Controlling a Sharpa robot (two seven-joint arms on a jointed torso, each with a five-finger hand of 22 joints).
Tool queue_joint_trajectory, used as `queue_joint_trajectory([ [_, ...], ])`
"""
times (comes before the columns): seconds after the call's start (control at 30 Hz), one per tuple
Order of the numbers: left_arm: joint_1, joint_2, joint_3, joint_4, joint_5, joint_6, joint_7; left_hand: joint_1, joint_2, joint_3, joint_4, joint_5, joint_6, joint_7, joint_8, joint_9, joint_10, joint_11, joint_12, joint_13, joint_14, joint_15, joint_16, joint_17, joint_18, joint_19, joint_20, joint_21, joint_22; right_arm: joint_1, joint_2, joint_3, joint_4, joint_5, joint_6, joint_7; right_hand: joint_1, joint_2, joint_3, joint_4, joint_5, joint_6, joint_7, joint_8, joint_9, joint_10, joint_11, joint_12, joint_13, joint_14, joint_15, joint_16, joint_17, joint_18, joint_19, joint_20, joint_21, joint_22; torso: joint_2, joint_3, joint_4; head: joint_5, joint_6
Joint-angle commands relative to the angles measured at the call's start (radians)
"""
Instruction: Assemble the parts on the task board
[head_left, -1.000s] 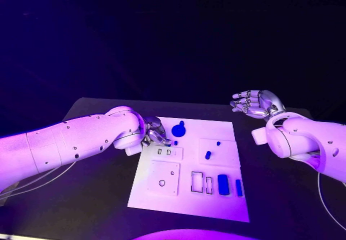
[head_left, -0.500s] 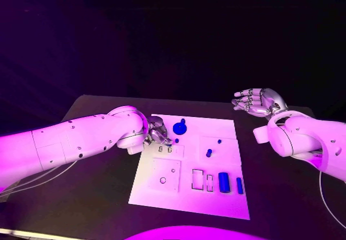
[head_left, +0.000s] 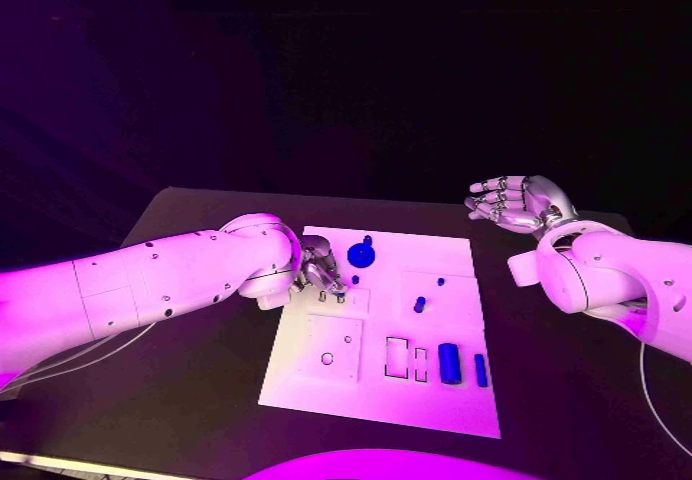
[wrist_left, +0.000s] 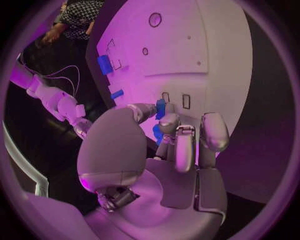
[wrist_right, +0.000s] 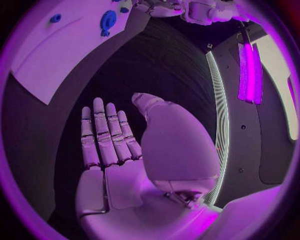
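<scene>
**Inspector:** Left hand (head_left: 315, 272) pinches a small blue part (wrist_left: 160, 108) at its fingertips, just above two small slots (wrist_left: 175, 99) near the task board (head_left: 378, 405) edge. Right hand (head_left: 515, 203) is spread, holding nothing, well clear.

**Assessor:** Advice?

**Inspector:** Square the part to a slot beneath the fingers, lower straight, and let go only once seated, in my judgement.

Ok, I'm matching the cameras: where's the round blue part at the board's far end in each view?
Head view: the round blue part stands at the task board's far end, beside the left hand.
Right wrist view: the round blue part is on the board, near the left hand.
Left wrist view: cannot tell; fingers cover that spot.
Shared landmark: the white task board.
</scene>
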Motion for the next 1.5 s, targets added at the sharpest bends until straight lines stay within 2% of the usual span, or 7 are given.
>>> queue_joint_trajectory([
  [0.03,-0.004,0.004,0.0,-0.001,-0.024,0.023,-0.003,0.003,0.011,0.141,-0.139,-0.002,0.029,-0.024,0.0,0.156,0.009,0.0,0.006,0.001,0.09,-0.009,0.006,0.223,-0.012,0.007,-0.003,0.005,0.001,-0.002,0.001,0.0,0.002,-0.012,0.017,0.007,-0.007,0.0,-0.004,0.001,-0.001,0.0,0.088,-0.005,-0.001,0.0,0.005,-0.004,-0.002,0.003,0.002,-0.003,-0.002,0.011,0.0,0.0,0.001,-0.002,0.001,-0.0011,-0.0005,0.005,-0.001],
  [0.2,-0.008,0.007,0.0,-0.002,-0.033,0.031,-0.002,0.003,0.011,0.141,-0.139,-0.002,0.029,-0.024,0.0,0.157,0.011,0.0,0.007,0.003,0.09,-0.009,0.006,0.223,-0.012,0.007,-0.003,0.006,0.002,-0.003,0.001,0.0,0.002,-0.012,0.018,0.007,-0.007,0.0,-0.004,0.001,-0.001,0.0,0.088,-0.005,-0.001,0.0,0.005,-0.004,-0.002,0.003,0.002,-0.003,-0.002,0.011,0.0,0.0,0.001,-0.002,0.001,-0.0014,-0.0001,0.008,-0.001],
  [0.7,-0.011,0.009,0.0,-0.003,-0.041,0.053,-0.007,0.001,0.009,0.143,-0.142,-0.001,0.03,-0.025,0.0,0.158,0.012,-0.001,0.008,0.005,0.09,-0.009,0.006,0.224,-0.013,0.009,-0.003,0.007,0.004,-0.005,0.002,0.0,0.001,-0.011,0.022,0.003,-0.009,0.001,-0.005,0.001,0.0,-0.001,0.088,-0.005,-0.002,-0.001,0.005,-0.004,-0.002,0.002,0.003,-0.005,-0.004,0.011,0.001,0.0,0.001,-0.004,0.0,0.0,-0.0007,0.009,-0.01],
  [1.5,-0.011,0.01,0.0,-0.006,-0.061,0.075,-0.019,-0.002,0.005,0.15,-0.149,0.001,0.031,-0.026,0.001,0.16,0.016,-0.002,0.011,0.011,0.092,-0.01,0.008,0.229,-0.014,0.011,-0.004,0.008,0.008,-0.006,0.001,0.0,0.002,-0.011,0.023,0.001,-0.011,0.002,-0.006,0.002,0.0,-0.001,0.088,-0.005,-0.002,-0.002,0.006,-0.004,-0.002,0.003,0.003,-0.006,-0.005,0.011,0.002,0.0,0.002,-0.006,0.001,-0.0002,-0.0006,0.008,-0.009],
])
